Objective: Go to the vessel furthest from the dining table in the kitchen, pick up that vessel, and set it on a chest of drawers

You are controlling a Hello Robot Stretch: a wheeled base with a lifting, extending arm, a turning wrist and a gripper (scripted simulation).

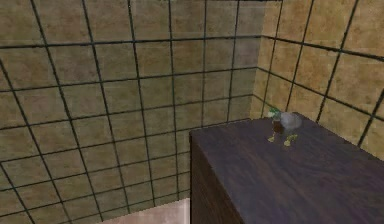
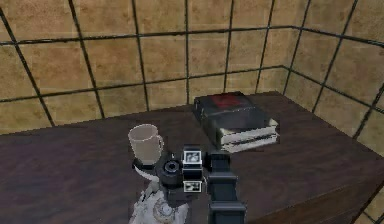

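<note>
In the arm side view a cream mug (image 2: 147,142) stood on the dark wooden top (image 2: 60,160), left of its middle. The gripper (image 2: 160,172) was just beside it, and I could not tell how the jaws stood or whether they held anything. A stack of books (image 2: 237,120) lay toward the top's far right corner, near the tiled wall (image 2: 100,60).

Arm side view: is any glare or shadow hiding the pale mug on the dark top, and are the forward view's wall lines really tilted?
Arm side view: no glare; the pale beige round mug stands out clearly against the dark brown wooden top. Forward view: even light; the grid lines of the tan tiled wall lean near the sides only in the picture.
</note>
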